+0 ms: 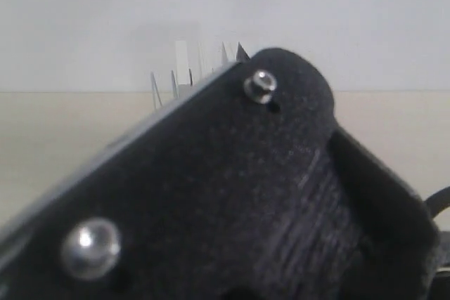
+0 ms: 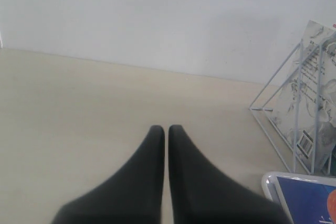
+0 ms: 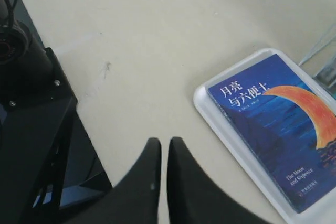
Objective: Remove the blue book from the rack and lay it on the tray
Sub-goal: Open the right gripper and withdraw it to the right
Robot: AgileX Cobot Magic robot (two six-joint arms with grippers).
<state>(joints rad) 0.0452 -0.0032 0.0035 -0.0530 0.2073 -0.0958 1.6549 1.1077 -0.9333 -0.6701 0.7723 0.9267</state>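
Note:
The blue book [image 3: 278,129], with its orange crescent moon and white title, lies flat, cover up, in the white tray [image 3: 220,124]. A corner of the same tray [image 2: 270,184] and book [image 2: 307,200] shows in the left wrist view, beside the white wire rack [image 2: 294,103]. My right gripper [image 3: 164,141] is shut and empty above bare table, apart from the tray. My left gripper [image 2: 166,128] is shut too, empty, over bare table to the side of the rack. A black arm part [image 1: 232,201] blocks most of the exterior view; only the rack's wire tips [image 1: 176,82] show.
A pale-covered book [image 2: 315,98] still stands in the rack. A black stand or robot base [image 3: 31,129] borders the table near my right gripper. A white wall [image 2: 157,14] closes off the far side of the table.

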